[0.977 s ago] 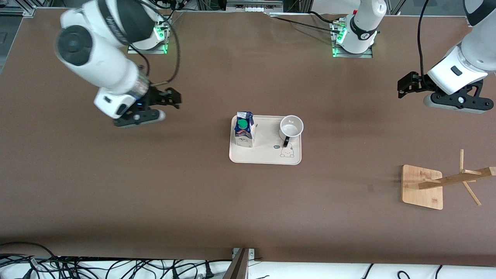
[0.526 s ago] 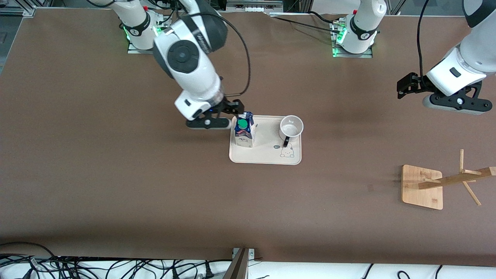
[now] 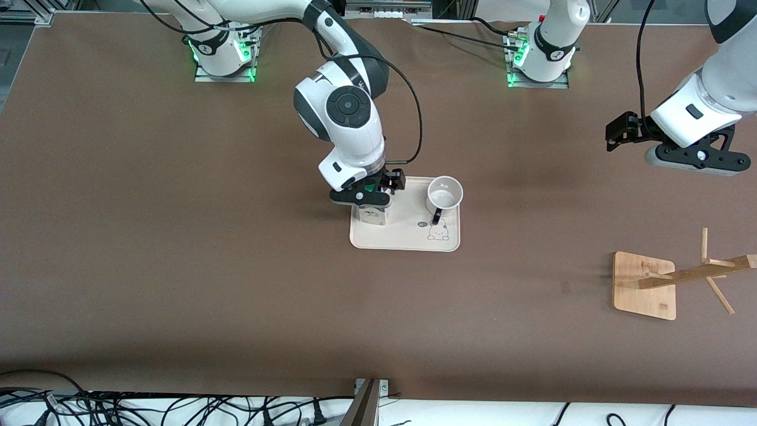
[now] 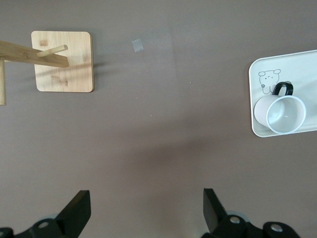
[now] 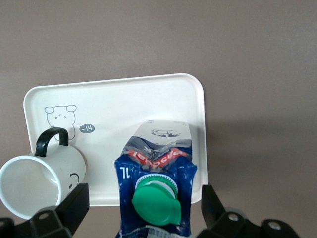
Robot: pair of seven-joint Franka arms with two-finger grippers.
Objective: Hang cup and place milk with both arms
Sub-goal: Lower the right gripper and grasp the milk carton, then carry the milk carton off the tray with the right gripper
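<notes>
Milk [image 5: 156, 198] stands upright on the tray [image 3: 408, 239], at the end toward the right arm's base, and it's my landmark from here. I've got the right tool [image 3: 369, 198] directly over it; the wrist view shows the green cap [image 5: 153, 201] sitting between my two fingers [image 5: 74, 206], spread fully wide and holding nothing. The cup [image 3: 444, 195] stands on the same tray beside the milk, toward the left arm's end, handle turned toward the front camera, rim up.

The step in hand, I'd say, is gripping the milk. To do it well I want to come straight down, keep the carton centred between the fingers, and close on the flat body below the slanted top, not on the cap. I'll mind the cup beside it as I descend.

Left tool [image 3: 627, 127] waits over bare surface, well away from the milk, wide open and empty. The wooden rack [image 3: 644, 287] stands toward that same end.
</notes>
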